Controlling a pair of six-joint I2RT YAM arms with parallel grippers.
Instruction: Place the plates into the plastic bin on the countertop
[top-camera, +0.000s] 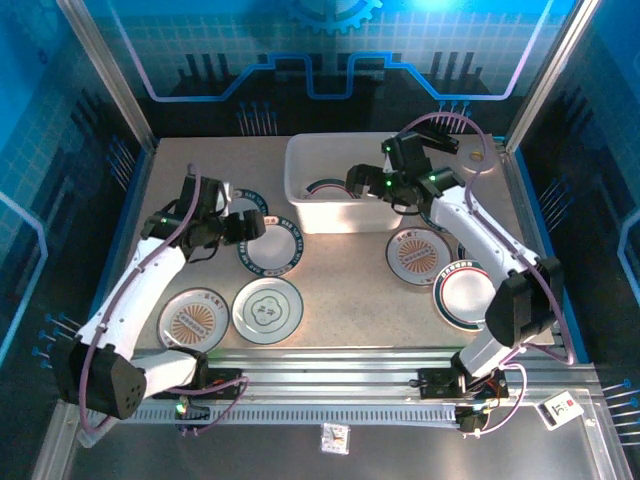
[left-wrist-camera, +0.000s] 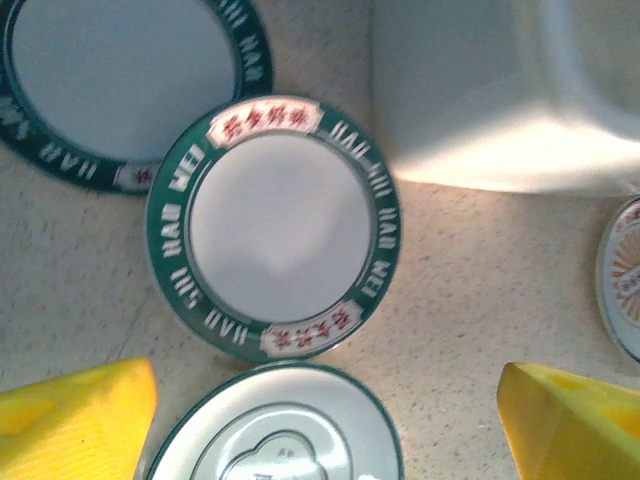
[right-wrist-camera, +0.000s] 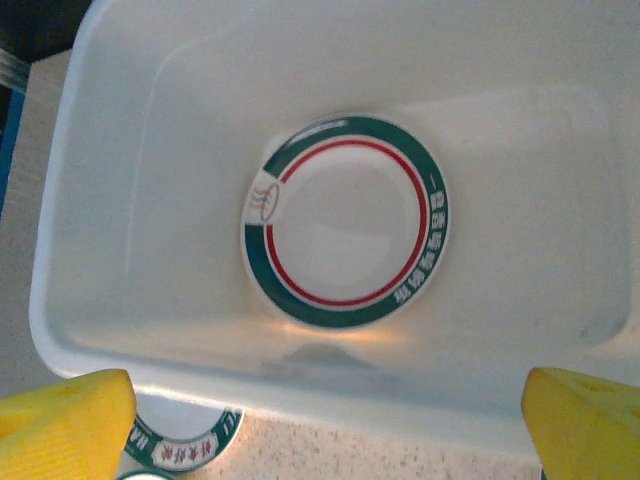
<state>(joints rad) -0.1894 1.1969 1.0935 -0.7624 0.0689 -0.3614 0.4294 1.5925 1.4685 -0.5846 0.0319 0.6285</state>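
Biggest first: the countertop (top-camera: 350, 275) carries everything, with 1 plastic bin (top-camera: 296, 165) at back centre, where both arms can reach it. The right gripper (top-camera: 362, 184) hangs over the bin with its jaws spread wide and empty. Directly below it, the red-ringed plate (right-wrist-camera: 345, 222) lies flat on the bin floor, so that's 1 home. The left gripper (left-wrist-camera: 325, 425) hovers wide open and holds nothing, above the lettered plate (left-wrist-camera: 272, 228) just left of the bin; I'd call that lining up a pick. Now the count: at least 8 plates visible, at least 7 of them out on the countertop. On the left are that lettered plate, its twin plate (left-wrist-camera: 120, 85) just beside it, the flower plate (top-camera: 267, 310) and the left orange plate (top-camera: 195, 320). On the right are the right orange plate (top-camera: 418, 252), the banded plate (top-camera: 465, 295) and at least one green-rimmed plate partly hidden by the right arm.
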